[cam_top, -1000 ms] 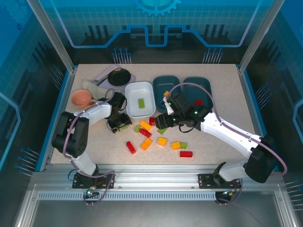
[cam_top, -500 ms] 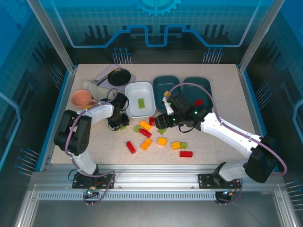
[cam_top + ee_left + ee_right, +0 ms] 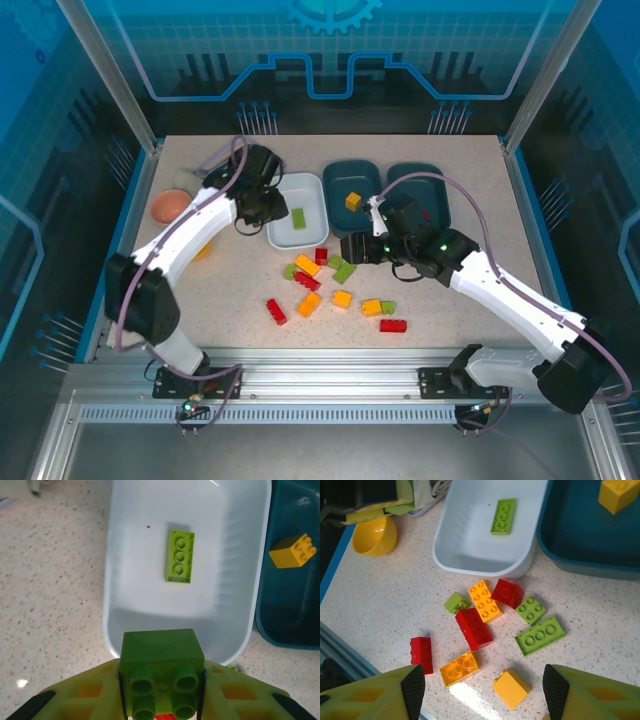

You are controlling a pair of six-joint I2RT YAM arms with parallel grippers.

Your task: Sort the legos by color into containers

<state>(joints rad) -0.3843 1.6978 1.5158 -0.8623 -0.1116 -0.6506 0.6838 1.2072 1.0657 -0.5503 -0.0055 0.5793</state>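
Pinching a light green brick (image 3: pixel 162 655) between the fingers of the left gripper (image 3: pixel 162 692), studs turned toward the wrist camera, and hanging it right at the near rim of the white tray (image 3: pixel 150 510). Looking down past it at a longer green brick (image 3: pixel 179 556) lying flat on the tray's floor, and at a yellow brick (image 3: pixel 293 551) sitting in the dark teal tray (image 3: pixel 287 615) just beside the white one. Holding the right gripper (image 3: pixel 483 685) above the table (image 3: pixel 380 610) with its fingers spread wide and gripping nothing, over the loose bricks: a red brick (image 3: pixel 507 592) touching an orange brick (image 3: pixel 484 601) near the white tray's front wall, a second red brick (image 3: pixel 474 628) just beside them, and green and orange-yellow pieces scattered close around.
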